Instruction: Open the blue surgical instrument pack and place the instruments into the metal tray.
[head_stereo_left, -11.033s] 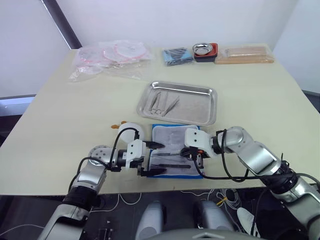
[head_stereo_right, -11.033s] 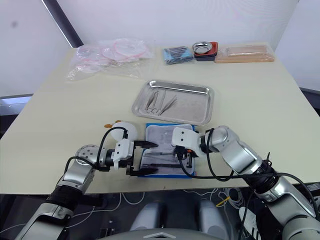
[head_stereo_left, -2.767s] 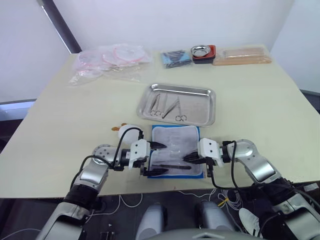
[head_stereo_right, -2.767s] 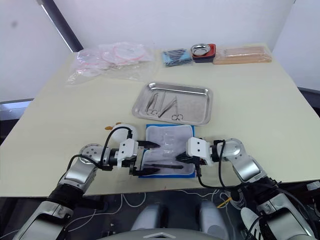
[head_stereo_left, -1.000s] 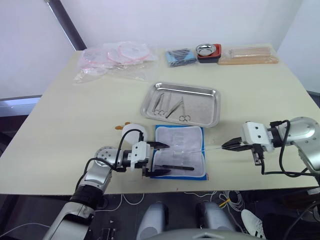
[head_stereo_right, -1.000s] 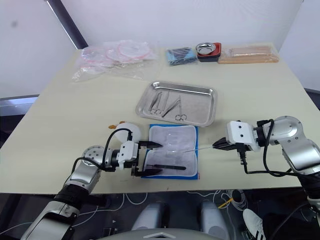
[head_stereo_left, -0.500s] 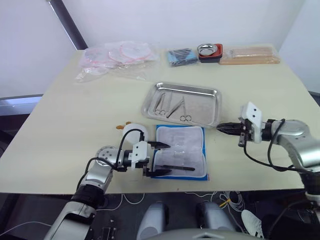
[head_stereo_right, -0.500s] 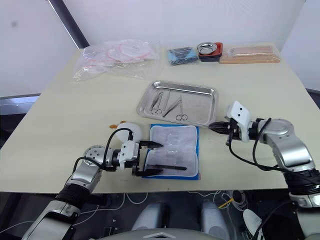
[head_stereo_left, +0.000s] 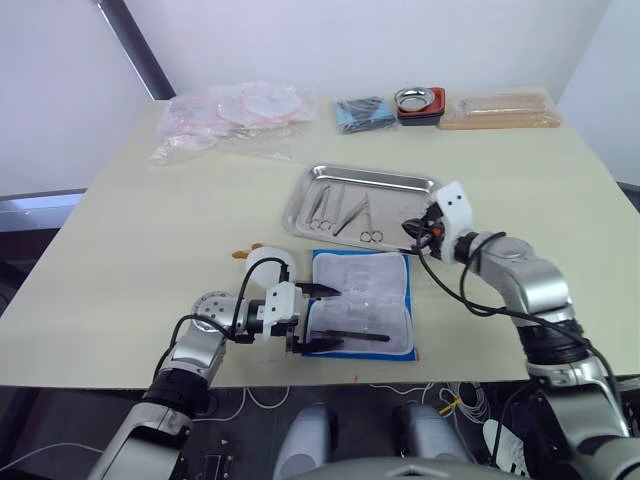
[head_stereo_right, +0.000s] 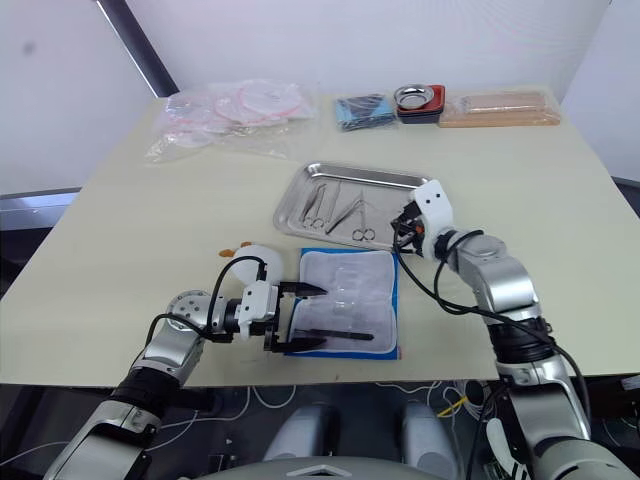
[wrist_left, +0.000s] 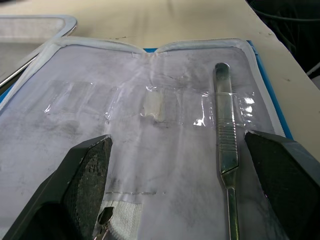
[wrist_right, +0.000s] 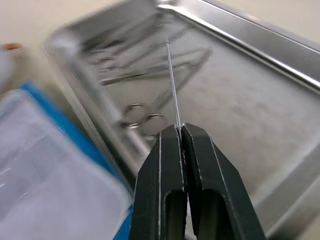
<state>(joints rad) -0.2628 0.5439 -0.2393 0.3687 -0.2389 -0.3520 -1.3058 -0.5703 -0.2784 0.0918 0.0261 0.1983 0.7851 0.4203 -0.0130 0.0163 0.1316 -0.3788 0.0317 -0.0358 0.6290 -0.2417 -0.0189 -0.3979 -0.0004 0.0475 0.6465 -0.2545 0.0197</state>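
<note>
1. The flat bright-blue fabric instrument pack (head_stereo_left: 361, 317) lies unfolded near the table's front edge, its grey-white padded lining with clear plastic slots facing up, just at 6 o'clock of the tray.
2. A slender silvery scalpel-like handle with a ribbed grip (wrist_left: 223, 145) lies tucked under a slot band across the pack's near half.
3. The left gripper (head_stereo_left: 314, 317) rests at the pack's 9 o'clock edge, its two black wedge fingers spread wide and holding nothing.
4. The large shallow stainless-steel tray (head_stereo_left: 400, 222), rounded at the corners with a raised rim, holds ring-handled scissors and forceps (head_stereo_left: 345, 212) in its left half.
5. The right gripper (wrist_right: 178, 131) hovers over the tray's 4 o'clock corner, fingers pressed together on a thin straight metal probe (wrist_right: 172, 80) that points out over the tray.
</note>
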